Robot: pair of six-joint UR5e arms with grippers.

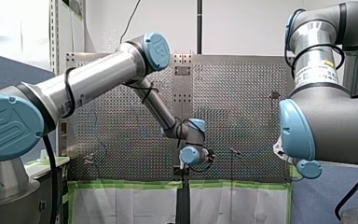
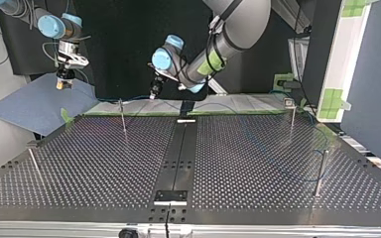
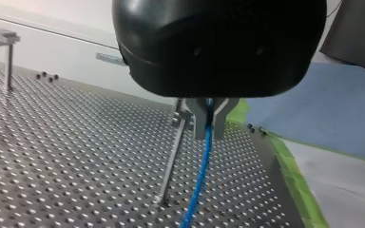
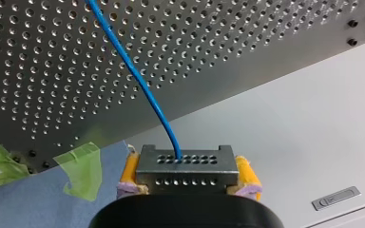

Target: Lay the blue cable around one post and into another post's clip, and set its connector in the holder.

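Surface: perforated table (image 2: 258,163). The left gripper (image 3: 209,121) is pinched on blue cable (image 3: 200,171), post (image 3: 171,161) just beside, cable dropping alongside it. The right gripper (image 4: 187,174), yellow pads, clamps connector (image 4: 185,161) off table over blue mat (image 2: 34,106). Judgement: left gripper nearer post.

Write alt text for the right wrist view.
My right gripper, with yellow pads, clamps a perforated metal connector; the blue cable leaves the connector's face and runs away across the perforated table. Green tape sits at the table's edge, next to a blue mat.
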